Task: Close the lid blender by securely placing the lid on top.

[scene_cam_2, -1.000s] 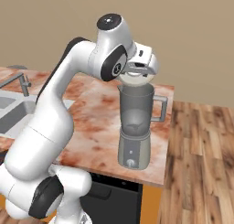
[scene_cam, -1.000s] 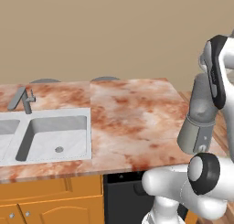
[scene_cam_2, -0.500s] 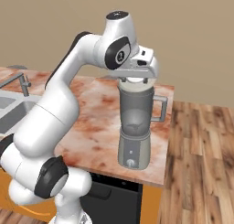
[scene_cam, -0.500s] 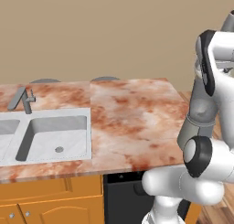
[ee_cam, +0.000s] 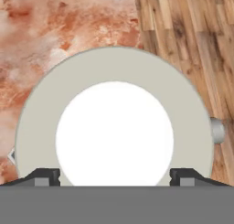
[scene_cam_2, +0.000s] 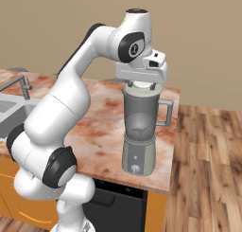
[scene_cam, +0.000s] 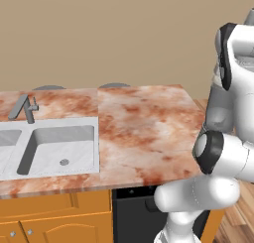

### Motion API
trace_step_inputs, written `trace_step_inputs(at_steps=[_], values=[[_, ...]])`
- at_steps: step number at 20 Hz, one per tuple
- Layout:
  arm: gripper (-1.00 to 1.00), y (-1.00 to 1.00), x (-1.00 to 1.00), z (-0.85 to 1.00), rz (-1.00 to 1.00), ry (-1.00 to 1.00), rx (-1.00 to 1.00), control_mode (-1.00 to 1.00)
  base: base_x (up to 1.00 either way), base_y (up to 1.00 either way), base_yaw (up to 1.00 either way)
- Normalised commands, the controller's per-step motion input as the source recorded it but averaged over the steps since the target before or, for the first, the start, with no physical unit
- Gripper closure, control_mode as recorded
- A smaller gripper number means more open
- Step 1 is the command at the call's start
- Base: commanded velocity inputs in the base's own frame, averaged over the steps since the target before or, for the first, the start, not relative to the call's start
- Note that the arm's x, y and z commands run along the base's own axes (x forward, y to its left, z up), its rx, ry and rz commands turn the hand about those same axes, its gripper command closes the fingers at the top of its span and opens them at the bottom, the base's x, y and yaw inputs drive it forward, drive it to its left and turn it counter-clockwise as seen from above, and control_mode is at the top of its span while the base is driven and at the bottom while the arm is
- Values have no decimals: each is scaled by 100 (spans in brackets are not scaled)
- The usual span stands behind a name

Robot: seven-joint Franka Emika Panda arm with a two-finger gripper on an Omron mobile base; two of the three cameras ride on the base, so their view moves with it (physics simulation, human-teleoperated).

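Gripper (scene_cam_2: 141,85) fingers are being held around the lid (ee_cam: 114,122), apparently clamping it, right atop the blender (scene_cam_2: 139,131) jar; release and withdrawal are being left.

blender (scene_cam_2: 141,131) on counter (scene_cam_2: 101,127) at its right end, by the front edge | lid (scene_cam_2: 141,85) on the jar mouth, directly under gripper (scene_cam_2: 141,84) | sink (scene_cam: 47,145) at counter's left end | wood floor (scene_cam_2: 208,165) right of counter

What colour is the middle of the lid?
White, with a pale grey-green ring around it. The lid shows best in the hand view.
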Motion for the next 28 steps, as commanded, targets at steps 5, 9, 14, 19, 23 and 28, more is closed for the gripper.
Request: trace_step_inputs(at_steps=[5, 9, 14, 19, 23, 28], values=[[100, 0, 0, -9, 0, 8, 10, -100, 0, 0, 0], [100, 5, -5, -18, 0, 1, 6, -100, 0, 0, 0], [100, 13, -1, -34, 0, -1, 0, -100, 0, 0, 0], [100, 1, 0, -39, 0, 0, -1, -100, 0, 0, 0], [100, 16, 0, -35, 0, 0, 0, -100, 0, 0, 0], [-100, 28, 0, -41, 1, 0, 0, -100, 0, 0, 0]])
